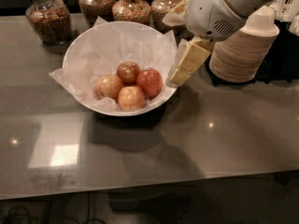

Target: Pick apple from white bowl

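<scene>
Fingers [175, 78] are wide open, empty, at the white bowl's [122, 111] right rim. dark apple [128, 71] sits at back of pile touching red apple [149, 81], so imo I could grab the wrong one or snag the paper [108, 41].

I can read no text, label, brand, number or sign anywhere on my feed: the glass jars [46, 22] at the back of the table [233, 134] carry no legible label, the stack of beige paper bowls [236, 55] shows plain sides, and the white bowl [77, 43] and its paper liner [107, 41] are unprinted. The white arm housing [210, 10] shows only a slotted vent [225, 28], with no marking I can make out. The gripper [177, 76] hangs at the white bowl's right rim, between it and the stacked bowls, and its cream surface bears no lettering either.
</scene>
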You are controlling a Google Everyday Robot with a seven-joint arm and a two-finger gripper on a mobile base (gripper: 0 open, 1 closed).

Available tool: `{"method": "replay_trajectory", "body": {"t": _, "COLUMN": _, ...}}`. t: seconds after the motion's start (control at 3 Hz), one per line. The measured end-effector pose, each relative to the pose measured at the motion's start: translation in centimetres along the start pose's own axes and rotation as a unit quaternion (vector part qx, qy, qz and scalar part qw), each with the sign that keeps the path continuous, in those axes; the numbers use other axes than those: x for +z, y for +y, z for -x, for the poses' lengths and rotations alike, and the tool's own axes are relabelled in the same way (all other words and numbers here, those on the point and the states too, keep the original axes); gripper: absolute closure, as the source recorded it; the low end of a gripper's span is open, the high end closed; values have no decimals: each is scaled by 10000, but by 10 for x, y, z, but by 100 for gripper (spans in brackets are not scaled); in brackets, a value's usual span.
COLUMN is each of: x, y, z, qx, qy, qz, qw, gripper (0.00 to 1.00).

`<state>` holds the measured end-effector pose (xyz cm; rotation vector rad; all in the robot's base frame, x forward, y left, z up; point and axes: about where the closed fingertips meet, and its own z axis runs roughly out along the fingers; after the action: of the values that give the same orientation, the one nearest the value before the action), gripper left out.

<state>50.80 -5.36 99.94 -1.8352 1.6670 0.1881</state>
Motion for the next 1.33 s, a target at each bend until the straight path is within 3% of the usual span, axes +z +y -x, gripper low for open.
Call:
{"method": "replay_trajectory", "body": {"t": 0.67, "x": 28, "y": -28, "z": 18, "qx": -244, "qy": -371, "qz": 95, "qw": 9990, "gripper": 31}}
{"method": "replay_trajectory", "body": {"t": 1.33, "x": 72, "y": -44, "z": 29, "qx": -544, "qy": -252, "qz": 299, "qw": 9978, "gripper": 31}}
